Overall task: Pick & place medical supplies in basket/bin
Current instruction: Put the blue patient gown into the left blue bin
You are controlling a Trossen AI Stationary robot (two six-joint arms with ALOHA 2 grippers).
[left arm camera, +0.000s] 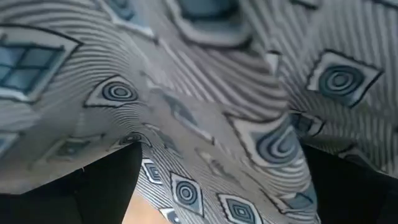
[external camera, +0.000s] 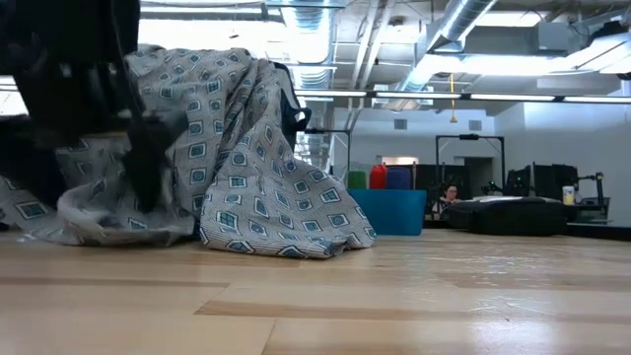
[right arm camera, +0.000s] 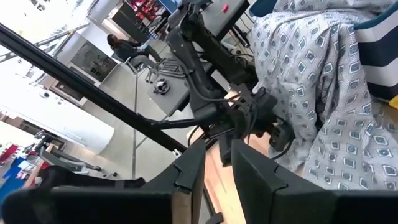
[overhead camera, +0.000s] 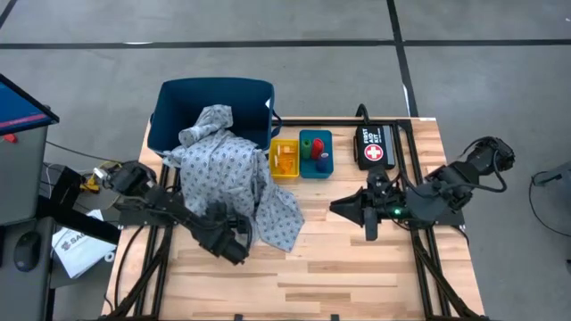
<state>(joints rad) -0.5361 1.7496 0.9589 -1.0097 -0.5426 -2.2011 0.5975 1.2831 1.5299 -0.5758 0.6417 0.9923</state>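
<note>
On the left we have our left gripper (overhead camera: pixel 239 247) spread wide against the near edge of the gown cloth (overhead camera: pixel 234 169), which hangs half out of the navy basket (overhead camera: pixel 174 107) onto the table, so we judge that item still unfinished. To its right the yellow tray (overhead camera: pixel 285 160) and teal tray (overhead camera: pixel 316 153) already hold bottles and rolls, while our right gripper (overhead camera: pixel 343 208), fingers nearly pressed together on nothing, waits over bare wood. The pale plank table (overhead camera: pixel 357 267) stands on grey floor in an open workshop.

Two matte-black jointed arms, the left arm (overhead camera: pixel 169 212) trailing thin black cables, the right arm (overhead camera: pixel 437 192) showing what looks like a small green light.
</note>
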